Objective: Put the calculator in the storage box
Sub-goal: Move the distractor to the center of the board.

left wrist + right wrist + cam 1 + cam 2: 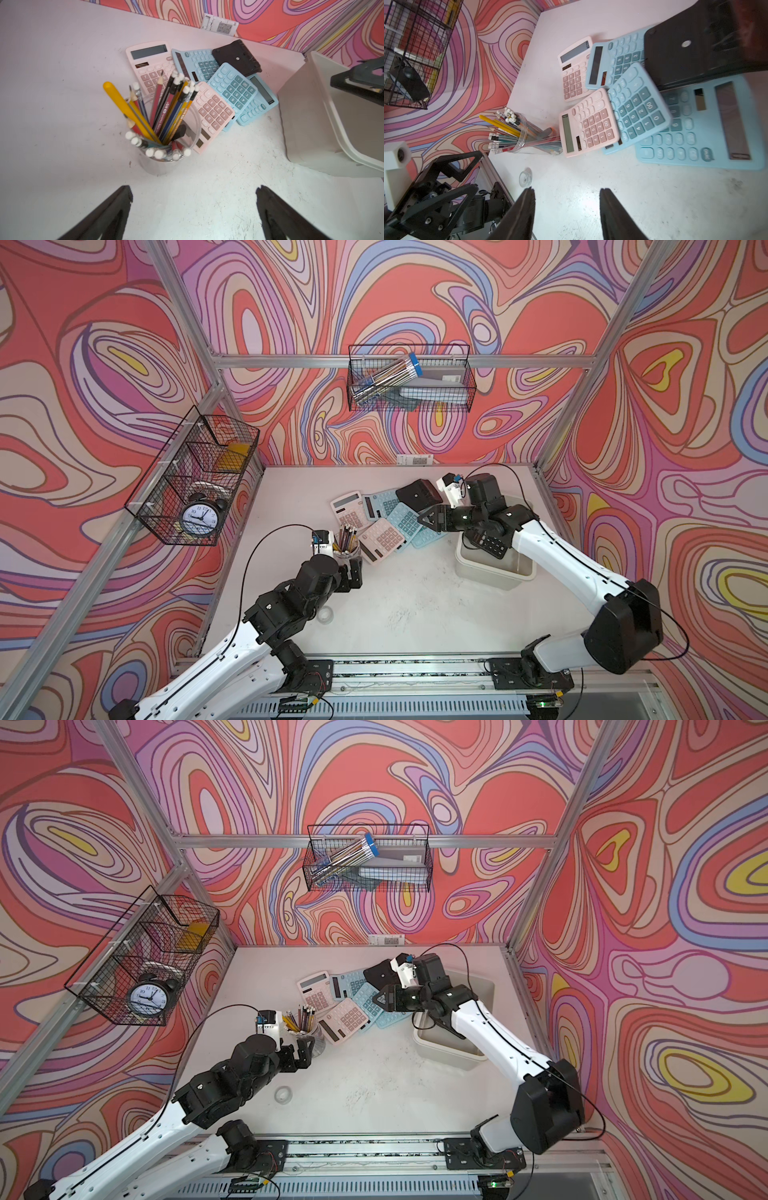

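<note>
The off-white storage box (494, 572) (446, 1048) (307, 124) stands on the right of the table. A black calculator (490, 545) lies tilted inside it against the left rim. Several pink and blue calculators lie overlapped in a pile (386, 518) (345, 1002) (218, 97) (633, 110) left of the box, with a black one face down (419, 493) (704, 45) on top at the back. My right gripper (426, 519) (380, 999) (566, 191) hovers open at the pile's right edge, empty. My left gripper (350, 569) (298, 1049) (194, 193) stands open and empty just in front of the pencil cup.
A clear cup of pencils (348, 545) (166, 133) (521, 135) stands left of the pile. A small clear tape roll (325, 614) (525, 177) lies nearer the front. Black wire baskets hang on the left wall (195, 481) and the back wall (409, 379).
</note>
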Motion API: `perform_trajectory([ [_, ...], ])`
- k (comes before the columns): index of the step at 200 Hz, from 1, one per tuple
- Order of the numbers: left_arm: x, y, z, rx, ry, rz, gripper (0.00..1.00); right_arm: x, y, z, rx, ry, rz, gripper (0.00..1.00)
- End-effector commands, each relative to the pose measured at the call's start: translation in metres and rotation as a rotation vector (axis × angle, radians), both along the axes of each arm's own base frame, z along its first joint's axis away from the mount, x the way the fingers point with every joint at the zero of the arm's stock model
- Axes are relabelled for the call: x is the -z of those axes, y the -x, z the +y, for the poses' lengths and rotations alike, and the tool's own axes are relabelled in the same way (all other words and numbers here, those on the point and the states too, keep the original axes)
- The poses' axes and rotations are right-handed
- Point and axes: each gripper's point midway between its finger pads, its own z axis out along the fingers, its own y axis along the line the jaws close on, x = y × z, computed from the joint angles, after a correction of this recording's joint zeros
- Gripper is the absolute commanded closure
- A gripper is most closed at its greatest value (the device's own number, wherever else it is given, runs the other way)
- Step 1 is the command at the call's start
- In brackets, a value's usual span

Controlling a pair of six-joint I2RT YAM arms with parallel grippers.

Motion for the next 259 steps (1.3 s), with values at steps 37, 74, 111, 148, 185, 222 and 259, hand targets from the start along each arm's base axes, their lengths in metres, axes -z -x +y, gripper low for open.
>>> perform_trajectory([
  [37,0.035,0.009,0.029,-0.134,-0.009,0.063,0.09,0.043,0.005,0.070,-0.119,-0.044,0.010,0.50],
  [74,0.050,0.006,0.030,-0.155,0.000,0.101,0.24,0.075,0.003,0.096,-0.121,-0.075,0.041,0.59],
  [111,0.076,0.005,0.034,-0.173,0.035,0.180,0.37,0.110,0.004,0.118,-0.129,-0.072,0.104,0.68],
  [148,0.089,0.002,0.038,-0.193,0.099,0.224,0.47,0.134,0.010,0.136,-0.146,-0.073,0.156,0.73],
  [185,0.096,0.002,0.045,-0.221,0.132,0.247,0.49,0.150,0.019,0.155,-0.183,-0.094,0.206,0.73],
  [222,0.094,0.003,0.051,-0.243,0.129,0.237,0.49,0.160,0.019,0.168,-0.195,-0.102,0.229,0.74],
  [259,0.088,0.004,0.054,-0.252,0.131,0.220,0.49,0.164,0.019,0.182,-0.213,-0.115,0.243,0.74],
])
